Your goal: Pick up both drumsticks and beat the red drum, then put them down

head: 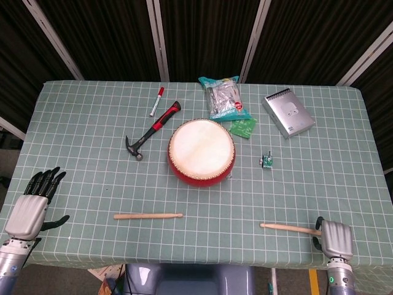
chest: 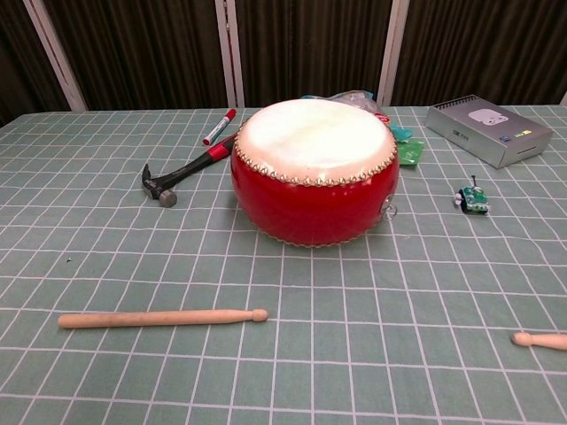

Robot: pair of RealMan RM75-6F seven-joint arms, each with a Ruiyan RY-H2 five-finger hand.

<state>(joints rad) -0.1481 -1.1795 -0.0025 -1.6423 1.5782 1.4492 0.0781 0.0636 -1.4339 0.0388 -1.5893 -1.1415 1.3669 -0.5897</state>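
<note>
The red drum with its pale skin stands mid-table, also large in the chest view. One wooden drumstick lies alone on the cloth in front of it. The second drumstick lies at the front right, with only its tip showing in the chest view. Its butt end runs up against my right hand, which sits back-up at the table's near edge with its fingertips showing on either side of the stick. My left hand hovers at the front left corner, fingers spread, holding nothing.
A hammer and a red marker lie left of the drum. A snack bag, a green packet, a silver notebook and a small toy lie behind and to the right.
</note>
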